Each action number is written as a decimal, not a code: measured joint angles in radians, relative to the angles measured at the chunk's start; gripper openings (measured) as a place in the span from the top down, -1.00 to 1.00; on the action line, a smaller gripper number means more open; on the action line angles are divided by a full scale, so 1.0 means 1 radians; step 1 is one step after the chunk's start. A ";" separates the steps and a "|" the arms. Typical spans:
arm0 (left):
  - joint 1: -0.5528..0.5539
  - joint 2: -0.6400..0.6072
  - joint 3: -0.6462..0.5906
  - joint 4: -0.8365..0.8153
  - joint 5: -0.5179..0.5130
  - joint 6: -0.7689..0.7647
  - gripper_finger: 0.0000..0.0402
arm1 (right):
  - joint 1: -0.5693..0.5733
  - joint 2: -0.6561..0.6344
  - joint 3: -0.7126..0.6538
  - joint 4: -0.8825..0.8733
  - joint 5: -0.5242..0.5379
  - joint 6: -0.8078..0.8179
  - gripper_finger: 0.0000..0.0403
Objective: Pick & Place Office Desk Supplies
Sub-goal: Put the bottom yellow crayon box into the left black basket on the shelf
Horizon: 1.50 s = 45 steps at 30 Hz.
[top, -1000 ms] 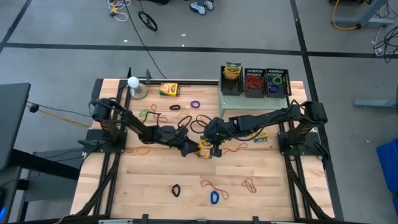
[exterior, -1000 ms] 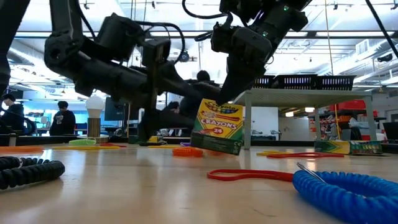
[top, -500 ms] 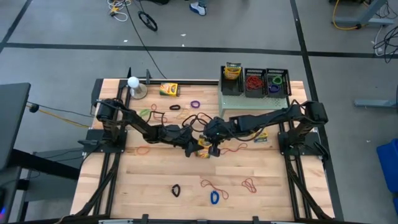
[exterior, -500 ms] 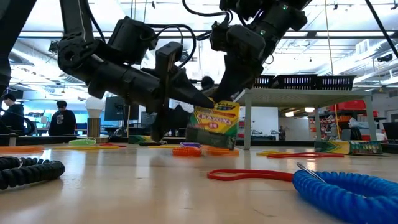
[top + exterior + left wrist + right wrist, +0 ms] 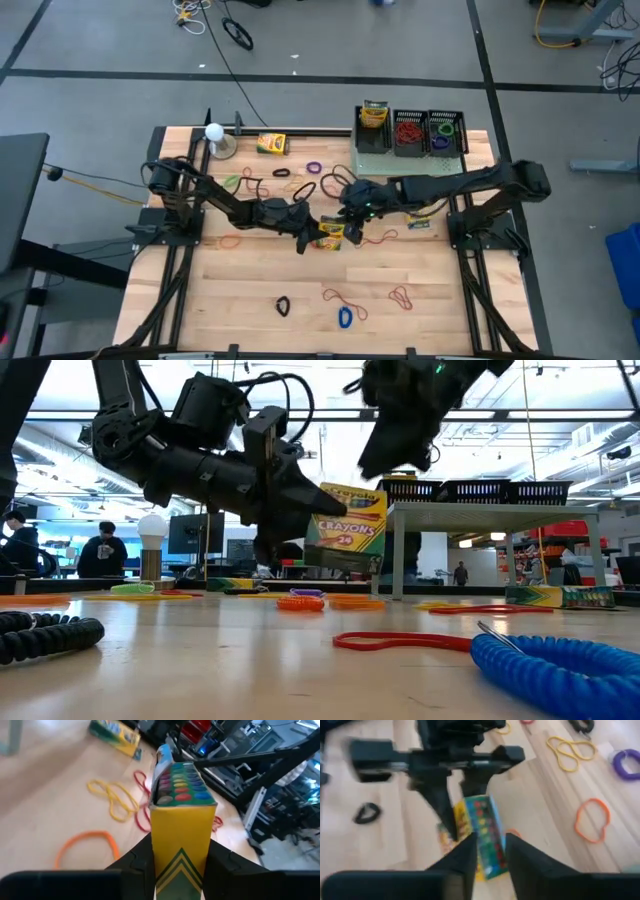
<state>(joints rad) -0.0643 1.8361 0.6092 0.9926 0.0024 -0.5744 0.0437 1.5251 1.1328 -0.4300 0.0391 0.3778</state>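
A yellow-and-green crayon box [image 5: 348, 530] hangs above the table's middle, with my left gripper [image 5: 312, 233] shut on it. The box's open top, showing the crayon tips [image 5: 181, 787], points up. My right gripper [image 5: 352, 222] stands open just above and to the right of the box, touching nothing. In the right wrist view its fingers [image 5: 520, 857] frame the box [image 5: 481, 832] below them. Rubber-band loops lie scattered on the wood, among them an orange one [image 5: 87, 847] and a yellow one [image 5: 112, 795]. My left gripper pinches the crayon box between its two fingers [image 5: 137, 865] on two opposite sides, at one narrow side of the box. The fingers come nearly level from the table's left and lie along the box. The box is lifted clear of the table and sticks out ahead of the fingers, slightly tilted.
A pale green shelf [image 5: 372, 160] at the far right carries black mesh trays [image 5: 410, 135] holding bands and a crayon box. Other crayon boxes [image 5: 418, 220] lie at the far side [image 5: 271, 143] and under the right arm. A white ball on a stand [image 5: 214, 132] stands far left.
My left gripper has closed on the crayon box and lifted it off the table, where it stood tilted. My right gripper, which was shut just above the box, has opened part way and risen clear of it. The box has turned to lie more level.
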 joint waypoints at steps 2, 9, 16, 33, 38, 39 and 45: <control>0.001 -0.008 0.005 -0.010 -0.003 0.043 0.41 | -0.005 -0.033 0.000 -0.026 -0.021 0.007 0.25; 0.001 -0.011 0.083 -0.059 0.005 0.194 0.42 | -0.035 -0.047 0.000 -0.066 -0.114 -0.015 -0.17; 0.009 -0.011 0.130 -0.117 0.036 0.267 0.41 | -0.072 -0.035 0.000 -0.075 -0.244 -0.047 -0.23; 0.050 -0.031 0.140 -0.130 0.077 0.186 0.35 | -0.071 0.004 -0.001 -0.090 -0.270 -0.098 0.56; 0.111 -0.130 0.141 -0.182 0.148 0.112 0.13 | -0.086 -0.065 0.005 -0.123 -0.256 -0.125 0.57; 0.122 -0.151 0.141 -0.204 0.160 0.109 0.08 | -0.094 -0.080 0.019 -0.155 -0.258 -0.136 0.57; 0.167 -0.285 0.140 -0.347 0.165 0.162 -0.15 | -0.179 -0.143 0.206 -0.412 -0.192 -0.269 0.57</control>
<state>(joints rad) 0.1032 1.5515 0.7490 0.6452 0.1675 -0.4122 -0.1355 1.3822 1.3386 -0.8418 -0.1529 0.1089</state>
